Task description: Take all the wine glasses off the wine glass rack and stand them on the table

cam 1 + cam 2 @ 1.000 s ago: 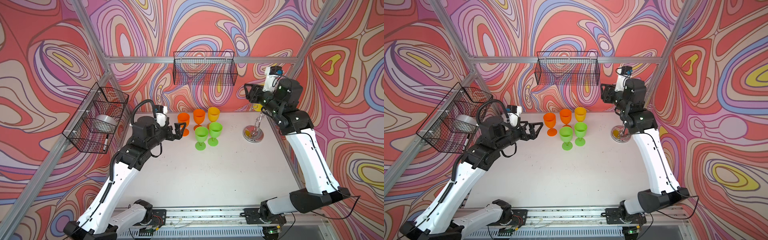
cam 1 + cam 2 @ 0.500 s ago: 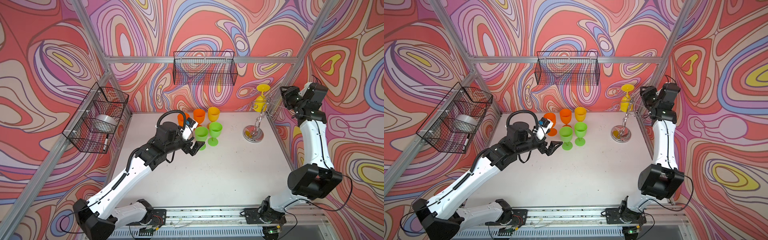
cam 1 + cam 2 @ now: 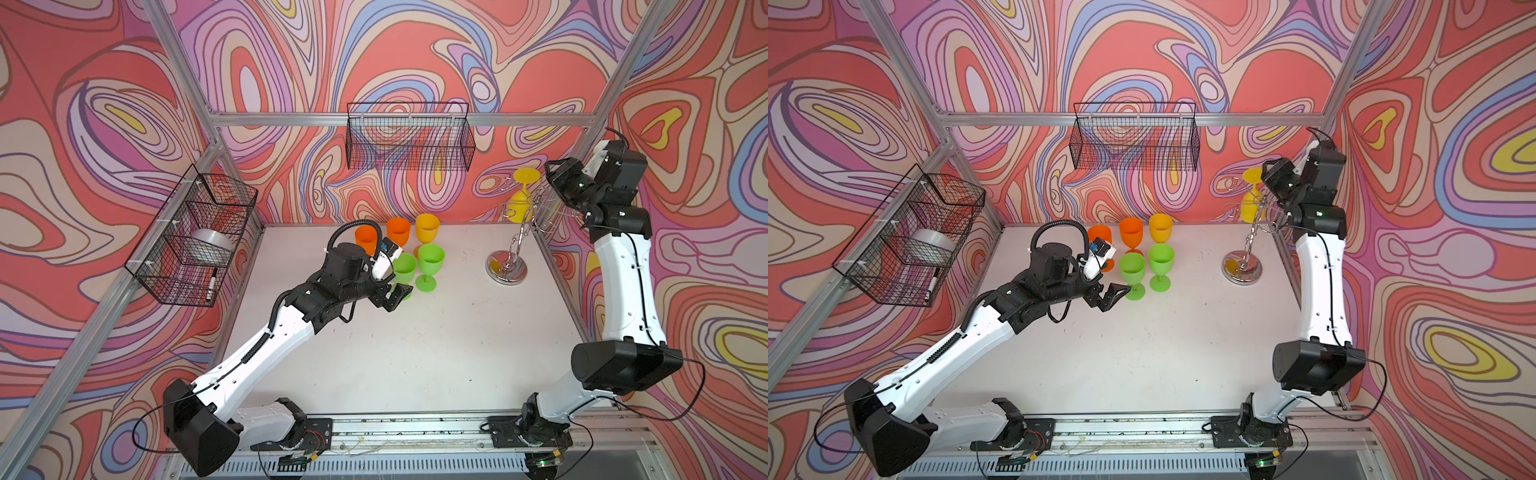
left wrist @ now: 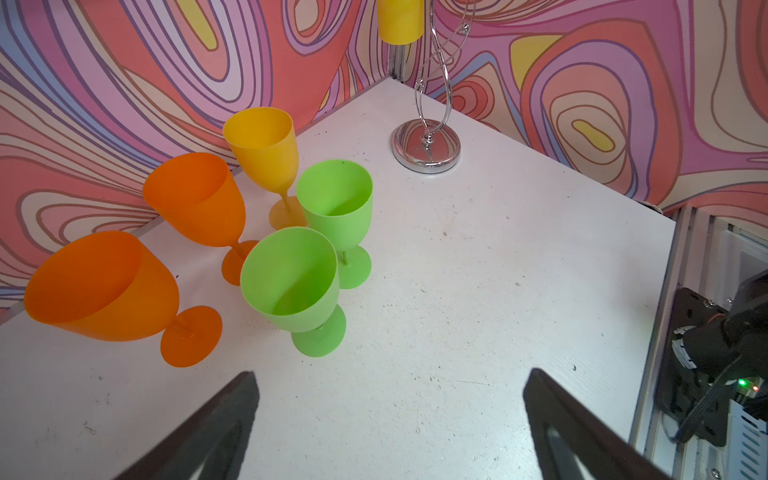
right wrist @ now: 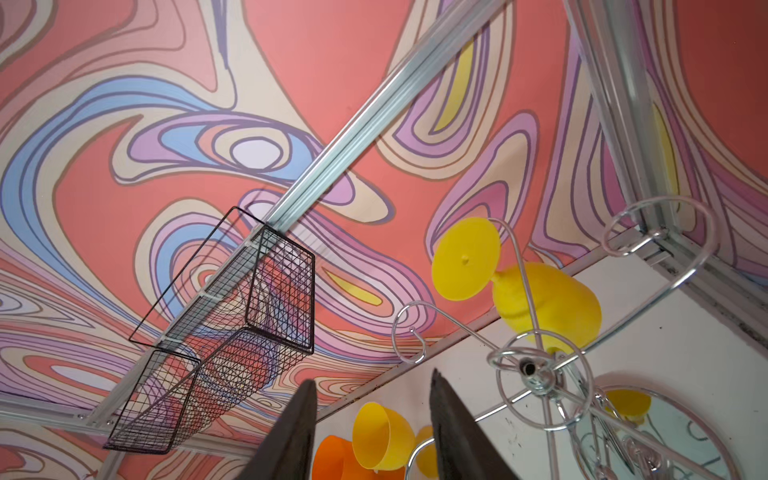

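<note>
**At the rack: right arm lining up, glass not yet taken**

On the white table [image 3: 415,353], in the far right corner, stands the chrome wine glass rack [image 3: 518,243]. The yellow wine glass [image 3: 517,207] hangs upside down from one of its top wire loops, foot above the loop and bowl below. Not removed yet. A cluster of five upright goblets [image 4: 334,199] sits mid-table, well apart from the rack.

The right gripper [image 5: 372,380] is up at the rack's top, near the glass but not touching it. Its fingers [image 5: 291,432] are partly spread with nothing between them, and the glass sits off to one side of their line. The left gripper [image 4: 390,424] hovers low just beside the green goblets, fingers spread wide, empty.

Step, as I read it: alignment before the grasp. The next move likely needs the right fingers around the stem or bowl, a pinch, then sliding the foot out through the loop's open end, not pulling straight down. A light rack could tip.
</note>
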`<state>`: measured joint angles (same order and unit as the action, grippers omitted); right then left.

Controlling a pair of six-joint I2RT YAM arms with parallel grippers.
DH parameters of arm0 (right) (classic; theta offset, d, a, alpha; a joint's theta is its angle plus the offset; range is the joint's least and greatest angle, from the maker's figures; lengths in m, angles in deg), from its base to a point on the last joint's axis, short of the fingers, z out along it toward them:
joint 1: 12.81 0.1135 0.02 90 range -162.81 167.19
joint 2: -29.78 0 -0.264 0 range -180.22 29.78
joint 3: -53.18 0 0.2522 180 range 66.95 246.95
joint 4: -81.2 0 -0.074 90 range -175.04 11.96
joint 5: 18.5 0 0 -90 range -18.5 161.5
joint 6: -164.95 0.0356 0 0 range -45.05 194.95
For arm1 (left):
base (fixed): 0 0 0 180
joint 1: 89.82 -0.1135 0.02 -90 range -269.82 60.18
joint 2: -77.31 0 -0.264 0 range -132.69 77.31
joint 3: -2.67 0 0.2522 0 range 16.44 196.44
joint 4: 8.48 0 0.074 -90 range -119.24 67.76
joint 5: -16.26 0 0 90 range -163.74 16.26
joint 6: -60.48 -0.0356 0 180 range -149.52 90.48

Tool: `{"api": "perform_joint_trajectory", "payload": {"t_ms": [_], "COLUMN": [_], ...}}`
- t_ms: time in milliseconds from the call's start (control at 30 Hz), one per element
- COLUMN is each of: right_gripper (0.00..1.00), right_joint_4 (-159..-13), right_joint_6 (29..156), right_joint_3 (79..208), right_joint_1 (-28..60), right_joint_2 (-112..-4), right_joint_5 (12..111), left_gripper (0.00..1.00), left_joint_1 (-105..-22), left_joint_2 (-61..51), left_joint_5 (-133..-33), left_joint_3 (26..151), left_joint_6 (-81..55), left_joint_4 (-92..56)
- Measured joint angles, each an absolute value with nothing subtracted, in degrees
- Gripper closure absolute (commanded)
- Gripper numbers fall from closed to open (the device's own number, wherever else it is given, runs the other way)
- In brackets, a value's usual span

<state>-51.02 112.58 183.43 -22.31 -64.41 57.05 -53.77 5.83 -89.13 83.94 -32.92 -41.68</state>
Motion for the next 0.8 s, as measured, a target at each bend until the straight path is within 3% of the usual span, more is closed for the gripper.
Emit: {"api": "perform_joint_trajectory", "payload": {"t_ms": [133,267,500,800], "right_gripper": [0.53,0.53,0.53,0.51], "right_joint_4": [-48.1,-47.6,-45.0,-44.3], "right_joint_6": [108.9,108.2,108.2,107.1], "right_joint_3": [185.3,178.0,167.1,163.8], "right_joint_1": [-17.3,-14.3,-14.3,-14.9], "right_joint_2": [-64.7,-62.8,-59.1,-58.0], "right_joint_5": [58.5,58.3,57.7,58.9], "left_gripper": [0.00,0.00,0.00,0.00], "left_joint_1": [-53.8,-53.8,-53.8,-53.8], "left_joint_2": [5.7,5.7,5.7,5.7], "left_joint_5": [-89.1,-89.1,-89.5,-90.2], "left_joint_3": [83.8,83.7,83.5,83.5], "left_joint_6": [-32.7,-32.4,-31.8,-30.9], "left_joint_4": [-41.5,-41.0,-40.6,-40.4]}}
